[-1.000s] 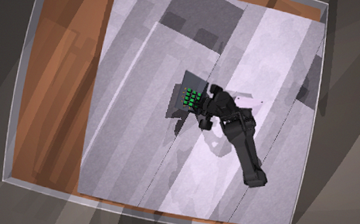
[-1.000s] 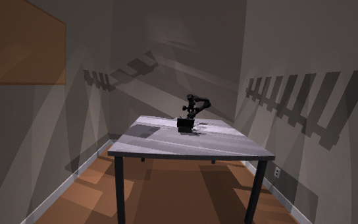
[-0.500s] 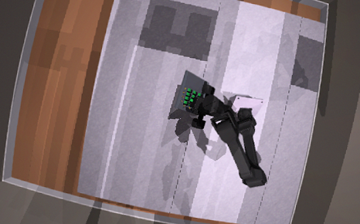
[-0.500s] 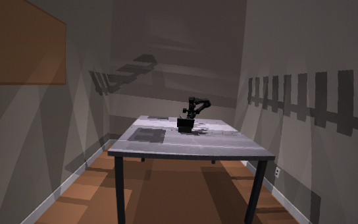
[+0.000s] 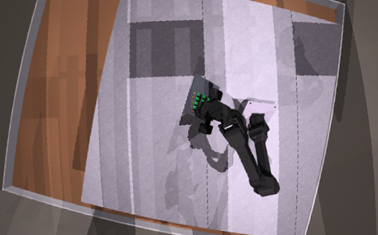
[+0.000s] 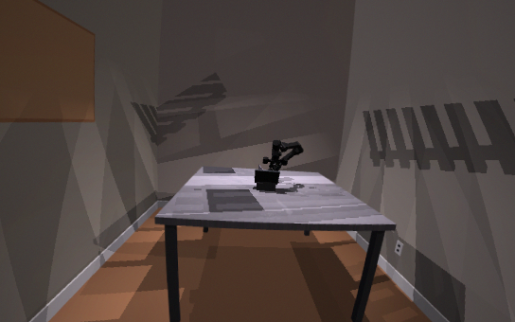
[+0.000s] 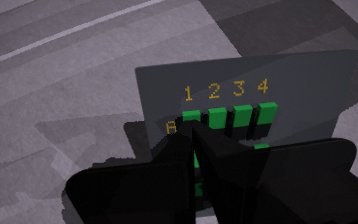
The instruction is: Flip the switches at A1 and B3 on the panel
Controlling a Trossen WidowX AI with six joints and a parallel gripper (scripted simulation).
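The dark switch panel (image 7: 305,75) (image 5: 202,83) (image 6: 267,177) stands tilted on the table. My gripper (image 7: 190,126) is shut and empty, its tips at the near part of switch A1 (image 7: 191,115) in the wrist view; whether they touch it I cannot tell. A1's far end shows green. Switches A2 (image 7: 217,118), A3 (image 7: 242,116) and A4 (image 7: 266,114) also show green far ends and black near parts. Part of B4 (image 7: 261,147) shows beside the right finger. B3 is hidden behind the fingers, as is most of rows B and C.
The panel stands on the pale table (image 5: 161,139) (image 6: 189,210). The arm (image 5: 245,148) (image 6: 289,147) reaches over from the panel's near side. Dark shadows lie on the table around the panel and beyond it.
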